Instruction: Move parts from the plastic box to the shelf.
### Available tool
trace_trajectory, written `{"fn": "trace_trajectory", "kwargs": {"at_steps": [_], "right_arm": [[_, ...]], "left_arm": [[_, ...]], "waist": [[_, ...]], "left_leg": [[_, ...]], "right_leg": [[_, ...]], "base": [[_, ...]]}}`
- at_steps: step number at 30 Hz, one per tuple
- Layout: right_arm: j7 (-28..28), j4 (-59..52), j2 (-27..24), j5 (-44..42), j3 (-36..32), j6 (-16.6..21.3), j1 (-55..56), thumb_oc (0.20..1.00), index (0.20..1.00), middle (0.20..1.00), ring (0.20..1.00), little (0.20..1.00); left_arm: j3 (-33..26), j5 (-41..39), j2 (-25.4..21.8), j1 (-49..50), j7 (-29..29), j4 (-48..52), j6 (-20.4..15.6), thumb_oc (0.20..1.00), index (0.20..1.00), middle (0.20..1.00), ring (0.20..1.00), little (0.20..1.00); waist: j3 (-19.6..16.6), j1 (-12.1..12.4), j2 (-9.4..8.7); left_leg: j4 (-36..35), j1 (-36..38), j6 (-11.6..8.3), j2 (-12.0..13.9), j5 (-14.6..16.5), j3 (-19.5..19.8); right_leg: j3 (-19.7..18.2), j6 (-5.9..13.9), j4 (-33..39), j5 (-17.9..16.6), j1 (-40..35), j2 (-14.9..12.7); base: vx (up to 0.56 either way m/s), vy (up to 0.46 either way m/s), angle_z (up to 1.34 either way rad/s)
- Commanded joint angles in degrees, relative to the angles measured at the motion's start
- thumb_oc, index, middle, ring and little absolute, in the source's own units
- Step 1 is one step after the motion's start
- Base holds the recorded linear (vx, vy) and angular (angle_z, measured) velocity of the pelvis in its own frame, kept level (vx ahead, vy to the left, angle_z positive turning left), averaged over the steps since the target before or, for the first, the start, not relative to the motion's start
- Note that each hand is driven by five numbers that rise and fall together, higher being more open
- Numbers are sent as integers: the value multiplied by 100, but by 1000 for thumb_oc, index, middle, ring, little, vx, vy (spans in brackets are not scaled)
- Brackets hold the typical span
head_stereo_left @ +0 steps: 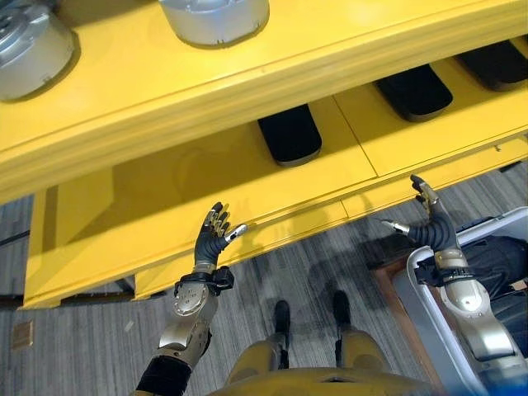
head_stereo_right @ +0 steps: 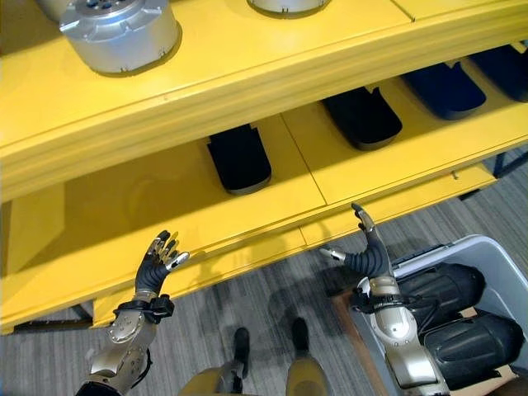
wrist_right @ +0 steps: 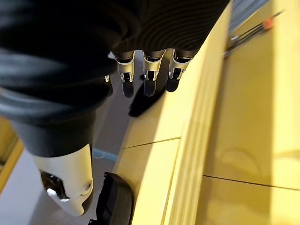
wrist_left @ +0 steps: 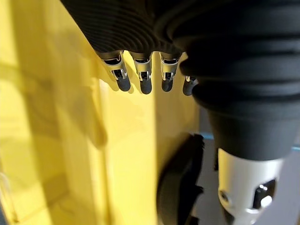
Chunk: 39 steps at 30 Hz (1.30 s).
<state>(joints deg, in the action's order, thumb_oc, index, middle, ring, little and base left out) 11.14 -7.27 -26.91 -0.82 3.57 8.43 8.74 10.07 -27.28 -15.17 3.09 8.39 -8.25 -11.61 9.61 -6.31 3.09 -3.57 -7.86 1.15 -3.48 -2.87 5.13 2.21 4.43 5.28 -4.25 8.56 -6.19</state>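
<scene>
**A:** Start with the hands. What are they carrying?

**B:** Nothing. The left hand (head_stereo_left: 216, 233) is raised with its fingers straight and spread, empty, in front of the lower shelf (head_stereo_left: 198, 194). The right hand (head_stereo_right: 365, 250) is also wide, thumb out to the side and fingers up, near that shelf's front edge. Its wrist view shows the fingers straight with nothing between them.

**A:** And beyond them, where do the parts lie?

**B:** Four black parts already sit on the lower shelf: the black part nearest the left hand (head_stereo_right: 240, 157), two middle black parts (head_stereo_right: 363, 116), and a far black part (head_stereo_right: 450, 87), well apart from each other. On the upper shelf (head_stereo_right: 247, 62) stands a silver cylindrical part (head_stereo_right: 121, 31), with a second silver part (head_stereo_left: 215, 18) further along.

**A:** So what remains?

**B:** The plastic box (head_stereo_right: 495, 252) stands at the robot's right, just beside the right arm, and still holds two dark rounded parts (head_stereo_right: 462, 338). The arm hides part of the box, so more may lie under them; I cannot tell.

**A:** Your estimate of progress?

**B:** I'd judge it well under way, between placements. At least two parts are left, and the next step is likely a reach into the box.
</scene>
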Motion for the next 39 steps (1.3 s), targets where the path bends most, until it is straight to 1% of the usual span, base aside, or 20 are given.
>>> {"fn": "trace_trajectory", "kwargs": {"at_steps": [1,7,17,18,19,20,21,22,23,24,25,26,27,28,30,32,34,35,36,39], "right_arm": [[-84,-68,75,-30,110,350,-451,1000,1000,1000,1000,1000],[-384,-48,197,-260,258,272,-313,1000,1000,1000,1000,1000],[-556,-155,218,-309,385,219,-218,1000,1000,1000,1000,1000],[-545,-182,225,-340,417,233,-268,1000,1000,1000,1000,1000],[-541,-204,221,-360,475,238,-357,1000,1000,1000,1000,1000],[-540,-203,224,-360,477,237,-365,1000,1000,1000,1000,1000],[-503,-236,282,-349,648,230,-630,1000,1000,1000,1000,1000],[-477,-252,328,-323,779,221,-839,1000,1000,1000,1000,1000],[-474,-246,334,-321,784,222,-851,1000,1000,1000,1000,1000],[-446,-241,374,-360,976,239,-1091,1000,1000,1000,1000,1000],[-479,-275,366,-371,1035,241,-1139,1000,1000,1000,1000,1000],[-531,-296,336,-336,999,224,-1185,1000,1000,1000,1000,1000],[-531,-301,324,-330,996,208,-1232,1000,1000,1000,1000,1000],[-531,-300,323,-330,998,207,-1236,1000,1000,1000,1000,1000],[-496,-298,322,-375,957,194,-1199,1000,1000,1000,1000,1000],[-529,-298,332,-376,955,174,-1151,1000,1000,1000,1000,1000],[-586,-362,233,-458,781,183,-900,1000,1000,1000,1000,1000],[-590,-375,228,-461,776,178,-885,1000,1000,1000,1000,1000],[-613,-409,161,-455,649,182,-737,1000,1000,1000,1000,1000],[-588,-362,113,-465,530,184,-626,1000,1000,1000,1000,1000]], "left_arm": [[-257,173,-322,55,-125,183,-288,1000,1000,1000,1000,1000],[-381,166,-438,209,-140,179,-265,1000,1000,1000,1000,1000],[-337,354,-646,82,-115,258,-237,1000,1000,1000,1000,1000],[-276,447,-754,-174,-43,223,-269,1000,1000,1000,1000,1000],[-279,501,-810,-302,62,180,-305,1000,1000,1000,1000,1000],[-281,502,-812,-311,63,173,-308,1000,1000,1000,1000,1000],[-414,481,-905,-324,229,129,-339,1000,1000,1000,1000,1000],[-547,444,-939,-260,366,147,-370,1000,1000,1000,1000,1000],[-553,444,-944,-263,367,150,-368,1000,1000,1000,1000,1000],[-804,360,-903,8,421,173,-351,1000,1000,1000,1000,1000],[-876,344,-868,102,437,169,-344,1000,1000,1000,1000,1000],[-948,319,-793,104,450,36,-318,1000,1000,1000,1000,1000],[-1000,304,-755,132,488,17,-300,1000,1000,1000,1000,1000],[-1003,305,-753,132,488,20,-298,1000,1000,1000,1000,1000],[-1090,191,-652,230,508,-117,-259,1000,1000,1000,1000,1000],[-1087,169,-620,264,470,-152,-252,1000,1000,1000,1000,1000],[-1099,147,-555,413,379,-135,-202,1000,1000,1000,1000,1000],[-1096,147,-552,420,377,-133,-202,1000,1000,1000,1000,1000],[-1025,183,-541,446,292,-103,-170,1000,1000,1000,1000,1000],[-952,235,-540,353,249,-137,-153,1000,1000,1000,1000,1000]], "waist": [[-306,281,-279],[-389,260,-391],[-313,101,-479],[-211,9,-560],[-161,-5,-655],[-176,15,-660],[-158,91,-768],[-156,378,-795],[-159,374,-804],[-217,770,-793],[-210,872,-829],[-180,915,-923],[-148,963,-946],[-147,963,-948],[-86,978,-1026],[-68,937,-1084],[-67,821,-1099],[-69,821,-1094],[-61,740,-1037],[-43,612,-921]], "left_leg": [[-13,-219,-6,-227,-118,56],[-143,-8,110,-155,13,-294],[-143,94,255,-155,153,-474],[-143,-15,265,-142,135,-582],[-141,-222,265,-92,111,-756],[-140,-243,266,-89,112,-779],[-112,-485,241,90,122,-1102],[-86,-549,192,259,135,-1337],[-89,-563,189,257,118,-1339],[-92,-523,73,477,236,-1618],[-92,-491,43,567,224,-1821],[-109,-439,6,602,230,-1879],[-107,-441,-8,615,218,-1894],[-108,-440,-6,612,216,-1898],[-99,-436,-52,655,219,-1949],[-110,-362,-69,637,223,-1992],[-109,-260,-190,778,133,-2024],[-110,-255,-196,782,130,-2021],[-114,-159,-282,916,83,-2036],[-129,-112,-399,1068,-40,-2041]], "right_leg": [[-127,-29,-240,318,-213,441],[-507,59,-221,233,-197,464],[-889,167,-686,291,73,552],[-1104,232,-653,138,285,612],[-1271,334,-395,-178,490,644],[-1295,337,-374,-201,507,646],[-1111,491,-265,-472,743,605],[-133,477,-320,-337,703,412],[-134,474,-328,-343,723,410],[1424,500,-435,-4,190,-26],[1580,490,-544,36,65,-153],[1305,486,-475,-52,39,-253],[1307,537,-408,-188,54,-389],[1304,541,-398,-197,52,-392],[1371,651,-202,-480,53,-672],[1349,680,-127,-537,59,-649],[1358,630,-170,-429,93,-537],[1362,626,-172,-424,87,-533],[1454,560,-289,-193,59,-447],[1483,433,-482,70,91,-324]], "base": [[60,77,-33],[57,99,-44],[10,89,-28],[-141,117,-39],[-142,117,-72],[-176,53,-98],[-154,31,-100],[-160,27,-103],[-6,28,-180],[34,1,-263],[28,-53,-296],[-47,-106,-206],[-37,-96,-75],[-48,-103,21],[-43,-170,26],[14,-205,-7],[46,-256,-18],[50,-218,-43],[32,-220,-47],[10,-211,-24]]}}
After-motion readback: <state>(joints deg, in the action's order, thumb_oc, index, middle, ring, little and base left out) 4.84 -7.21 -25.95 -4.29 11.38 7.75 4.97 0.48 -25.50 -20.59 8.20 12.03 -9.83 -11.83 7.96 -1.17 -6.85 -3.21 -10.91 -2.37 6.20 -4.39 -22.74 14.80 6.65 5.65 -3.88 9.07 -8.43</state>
